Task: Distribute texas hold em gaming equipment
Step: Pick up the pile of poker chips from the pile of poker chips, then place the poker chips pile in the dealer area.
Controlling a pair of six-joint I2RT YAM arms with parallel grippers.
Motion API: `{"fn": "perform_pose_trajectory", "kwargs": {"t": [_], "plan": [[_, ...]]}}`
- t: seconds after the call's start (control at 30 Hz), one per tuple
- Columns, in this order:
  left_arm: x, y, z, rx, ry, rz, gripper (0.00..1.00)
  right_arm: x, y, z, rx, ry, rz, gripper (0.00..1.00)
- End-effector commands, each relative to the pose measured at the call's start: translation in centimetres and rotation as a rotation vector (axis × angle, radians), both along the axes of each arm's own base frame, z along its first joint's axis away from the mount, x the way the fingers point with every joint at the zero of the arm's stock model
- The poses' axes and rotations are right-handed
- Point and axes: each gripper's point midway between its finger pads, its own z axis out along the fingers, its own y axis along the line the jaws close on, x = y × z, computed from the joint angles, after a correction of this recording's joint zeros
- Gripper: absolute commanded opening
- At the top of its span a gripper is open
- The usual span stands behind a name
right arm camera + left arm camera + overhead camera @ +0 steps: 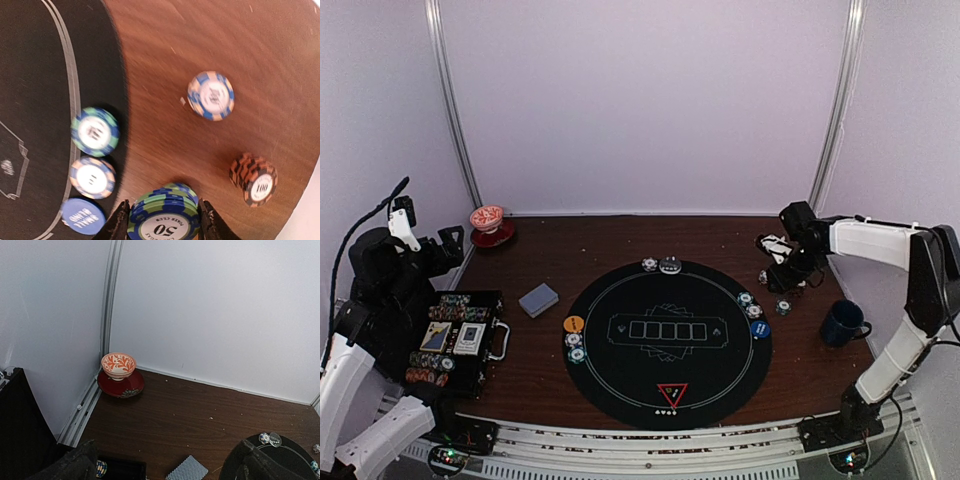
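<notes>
Right wrist: right claw point(161, 222) grasps 50-chip stack point(162, 212) by the wood just off mat point(50, 75) edge, beside blue button point(82, 216). Left claw point(162, 462) spread, empty. Prob chip hand-out, far seat. Next: lift 50 chip, carry to far side of mat.

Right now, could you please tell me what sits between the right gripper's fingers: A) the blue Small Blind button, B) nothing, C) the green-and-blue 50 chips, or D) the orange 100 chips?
C: the right gripper has its fingers on either side of the green-and-blue 50 chips.
</notes>
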Motion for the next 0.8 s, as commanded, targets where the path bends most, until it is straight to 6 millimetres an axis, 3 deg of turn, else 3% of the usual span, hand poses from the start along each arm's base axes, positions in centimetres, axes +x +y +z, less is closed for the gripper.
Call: {"fn": "perform_pose_trajectory", "kwargs": {"t": [0.0,0.23,0.3,0.57,0.77], "plan": [[0.2,0.2,0.9,-0.014,-0.044,0.011,0.98,1.8,4.8,4.8,0.054,-0.116,0.056,0.32],[0.2,0.4,0.9,-0.015,-0.044,0.018,0.98,4.7,15.0,9.3,0.093,-0.216,0.228,0.31],[0.3,0.3,0.8,-0.014,-0.042,0.018,0.98,5.6,18.1,9.5,0.078,-0.235,0.284,0.31],[0.2,0.6,0.9,-0.011,-0.045,0.031,0.98,8.0,29.3,5.9,0.065,-0.259,0.414,0.31],[0.4,0.5,0.6,-0.010,-0.034,0.025,0.98,8.7,35.0,4.8,0.085,-0.316,0.462,0.31]]}}
